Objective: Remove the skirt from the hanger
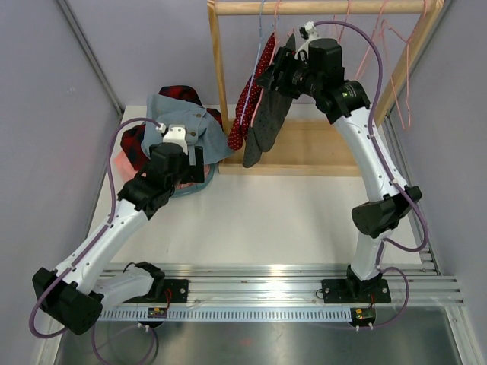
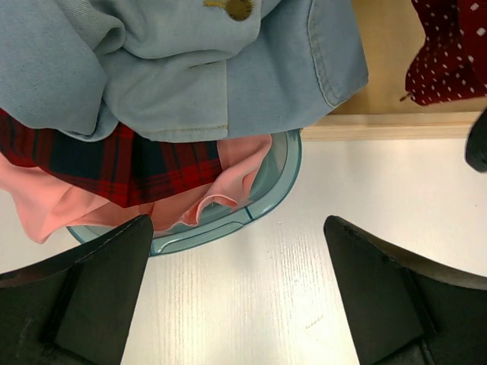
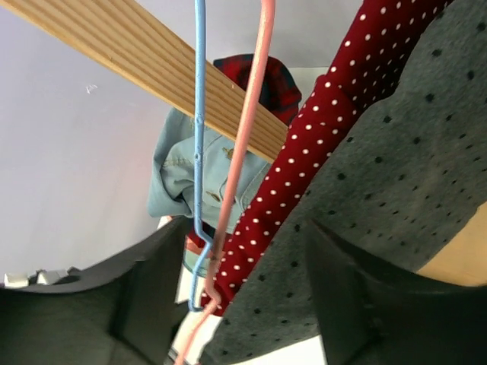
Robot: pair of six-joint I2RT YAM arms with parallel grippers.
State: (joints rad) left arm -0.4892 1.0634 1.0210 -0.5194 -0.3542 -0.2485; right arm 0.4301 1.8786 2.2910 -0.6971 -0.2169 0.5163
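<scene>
Red skirt (image 3: 319,137) not yet off pink hanger (image 3: 251,114); my right end effector (image 3: 251,274) partly open at it, left end effector (image 2: 236,251) wide open.

a white, wood-grained bench (image 1: 266,220) sits between pale lilac walls (image 1: 46,91) under even light. at its far side stands a light wooden rack (image 1: 219,68) on a flat plank base (image 1: 319,148). a ribbed aluminium rail (image 1: 259,277), catching glare, runs along the near edge, with a brushed metal sheet (image 1: 266,342) below it.
</scene>
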